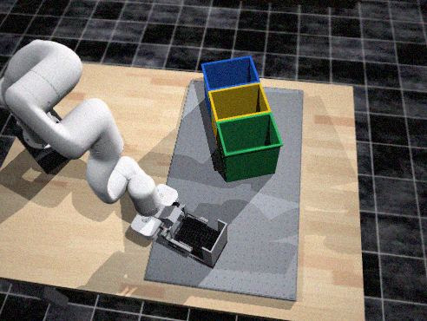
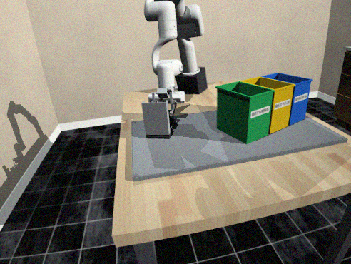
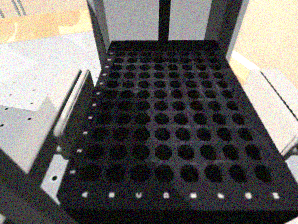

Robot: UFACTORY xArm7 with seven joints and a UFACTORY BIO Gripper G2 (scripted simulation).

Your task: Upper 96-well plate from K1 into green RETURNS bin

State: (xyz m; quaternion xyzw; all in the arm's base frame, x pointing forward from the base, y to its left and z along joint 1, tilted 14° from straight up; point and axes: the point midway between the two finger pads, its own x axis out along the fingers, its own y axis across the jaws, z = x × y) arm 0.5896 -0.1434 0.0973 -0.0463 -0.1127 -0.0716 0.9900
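Note:
The upper 96-well plate (image 1: 195, 230) (image 3: 152, 186) is black and lies level within the end walls of the grey rack K1 (image 1: 220, 244) (image 2: 155, 119) (image 3: 132, 20). My gripper (image 1: 198, 235) (image 3: 176, 107) is shut on this plate, one finger along each long side; in the exterior view the rack wall hides the fingertips. The plate looks slightly raised in the rack. The lower plate is hidden beneath it. The green RETURNS bin (image 1: 251, 164) (image 2: 232, 110) stands upright and open-topped, nearest the rack of the three bins.
The yellow bin (image 1: 239, 104) (image 2: 280, 119) and the blue bin (image 1: 230, 75) (image 2: 300, 111) stand upright in a row behind the green one, close together. Rack and bins stand on a grey mat (image 1: 269, 269) (image 2: 185, 160) on the wooden table (image 1: 331, 195) (image 2: 214, 193).

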